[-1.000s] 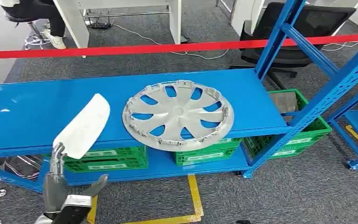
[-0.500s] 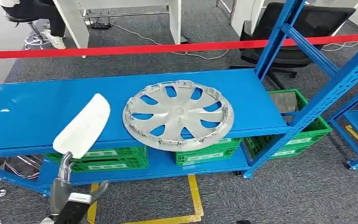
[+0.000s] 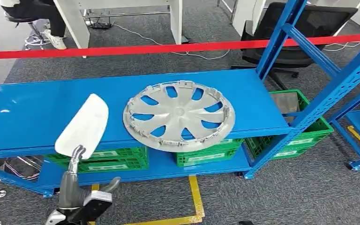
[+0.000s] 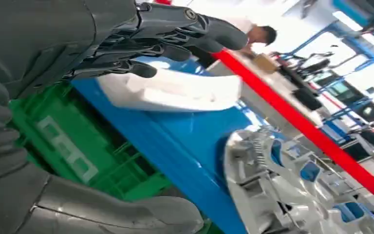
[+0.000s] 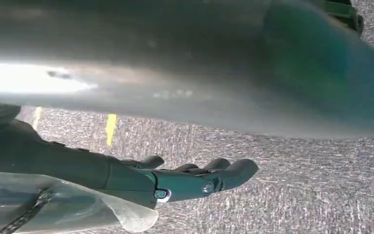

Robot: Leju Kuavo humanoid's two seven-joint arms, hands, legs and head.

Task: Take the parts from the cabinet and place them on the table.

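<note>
- Head view: we see our left robot hand (image 3: pixel 77 199) raised below the front edge of the blue shelf (image 3: pixel 37 112), fingers apart, thumb out, holding nothing.
- The white cover (image 3: pixel 82 125) lies just above and ahead of its fingertips, overhanging the shelf edge, long axis running away from us and slightly right.
- Our left robot hand is clearly nearer; fingertips look close to the cover's near end, contact unclear.
- The silver hubcap (image 3: pixel 179 115) sits beside it.
- Our right robot hand (image 5: pixel 195 178) hangs over the carpet, fingers loosely curled, holding nothing.

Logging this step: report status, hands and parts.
Left hand open, fingertips at white panel's near end, no grip. Right hand open, hanging over floor. Hubcap flat on blue shelf. Nothing blocking.
</note>
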